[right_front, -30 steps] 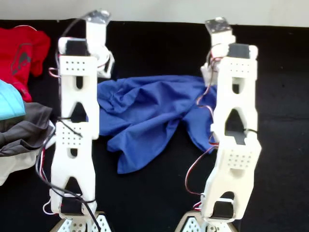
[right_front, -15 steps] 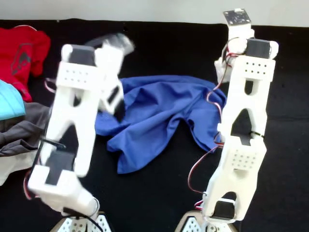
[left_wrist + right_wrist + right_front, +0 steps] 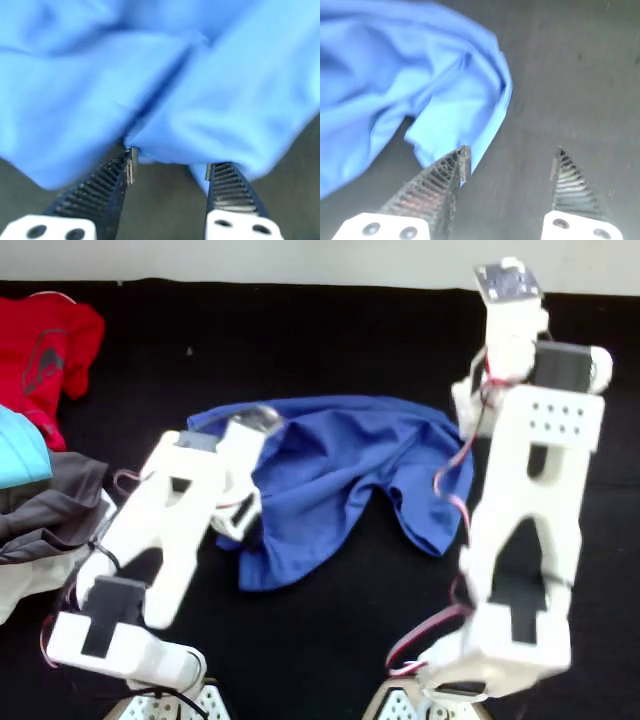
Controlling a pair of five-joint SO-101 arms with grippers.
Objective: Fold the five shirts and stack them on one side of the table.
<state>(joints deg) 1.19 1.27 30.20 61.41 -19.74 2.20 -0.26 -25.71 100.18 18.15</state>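
Centrally, a crumpled blue fabric shirt lies on the black table. Left gripper gapes wide at its edge; right gripper gapes wide beside its hem.

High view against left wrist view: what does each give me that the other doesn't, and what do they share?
The high view adds the pile at one side of the table: red shirt, teal shirt, grey shirt, plus the left arm and right arm. The left wrist view adds the close-up: the left end effector is open, with its toothed fingers at the blue shirt's edge and the cloth not yet pinched. Both share the crumpled blue shirt on the black table.
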